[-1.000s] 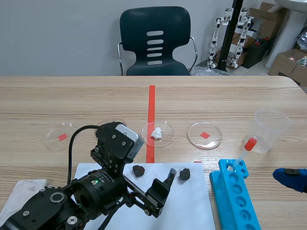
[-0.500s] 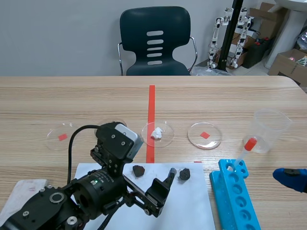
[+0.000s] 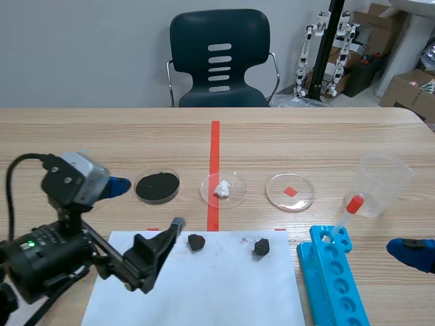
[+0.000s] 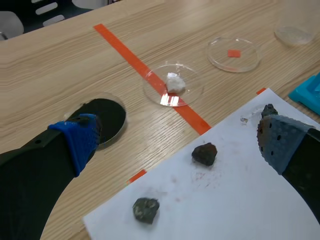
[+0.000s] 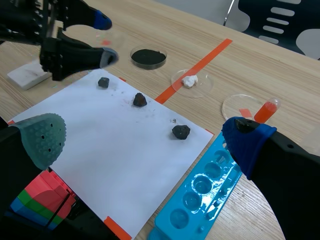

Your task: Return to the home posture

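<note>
Pale wooden table (image 3: 306, 142) fills the room's foreground; nearest me, a white sheet of paper (image 3: 217, 285) lies on it, with three dark lumps (image 5: 139, 100) scattered across it, well apart from one another; a blue tube rack (image 3: 333, 278) sits just beside the sheet's right edge, a pipette with a red bulb (image 3: 355, 203) leaning out of its far end.

Low at the near left, the left gripper (image 4: 178, 142) hangs over the sheet's left part with its fingers spread wide and nothing between them; one blue pad is near the dish of black powder (image 3: 157, 185).

At the near right, the right gripper (image 5: 145, 140) is likewise spread wide and holds nothing; only its blue tip shows from the middle camera.

Further out stand a dish with a white lump (image 3: 223, 189) on the orange-red tape line (image 3: 215, 156), a dish with an orange square (image 3: 290, 191), and a clear plastic beaker (image 3: 384, 183) to the right.

Beyond the table, a dark chair (image 3: 219, 58) faces a grey wall; cardboard boxes (image 3: 408, 88) are stacked at the far right.
</note>
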Motion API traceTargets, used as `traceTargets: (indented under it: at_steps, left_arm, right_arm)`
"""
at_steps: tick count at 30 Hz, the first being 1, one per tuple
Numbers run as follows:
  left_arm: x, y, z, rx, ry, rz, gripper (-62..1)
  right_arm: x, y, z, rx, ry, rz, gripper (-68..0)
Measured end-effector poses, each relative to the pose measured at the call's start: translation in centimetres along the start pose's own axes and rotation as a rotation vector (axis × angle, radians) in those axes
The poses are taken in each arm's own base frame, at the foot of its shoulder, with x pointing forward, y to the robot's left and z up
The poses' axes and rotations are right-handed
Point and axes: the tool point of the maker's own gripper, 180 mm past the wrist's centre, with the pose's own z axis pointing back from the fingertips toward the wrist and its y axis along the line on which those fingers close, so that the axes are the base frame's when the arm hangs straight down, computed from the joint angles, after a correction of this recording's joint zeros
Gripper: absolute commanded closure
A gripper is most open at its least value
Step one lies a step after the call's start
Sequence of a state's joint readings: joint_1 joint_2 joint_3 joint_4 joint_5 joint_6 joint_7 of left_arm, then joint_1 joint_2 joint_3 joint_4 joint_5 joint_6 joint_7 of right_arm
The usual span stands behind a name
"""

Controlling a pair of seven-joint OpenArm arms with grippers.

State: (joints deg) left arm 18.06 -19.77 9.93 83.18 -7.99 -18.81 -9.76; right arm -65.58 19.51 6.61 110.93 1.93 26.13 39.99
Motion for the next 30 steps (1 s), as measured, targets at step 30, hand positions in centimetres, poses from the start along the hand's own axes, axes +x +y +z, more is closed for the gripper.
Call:
traceTargets:
  at_steps: [30]
  left_arm:
    - [5.9, -3.8, 10.7, -0.026, -0.092, -0.158, -62.3]
  right_arm:
    - [0.0, 0.0, 0.0, 0.000, 0.000, 0.000, -67.9]
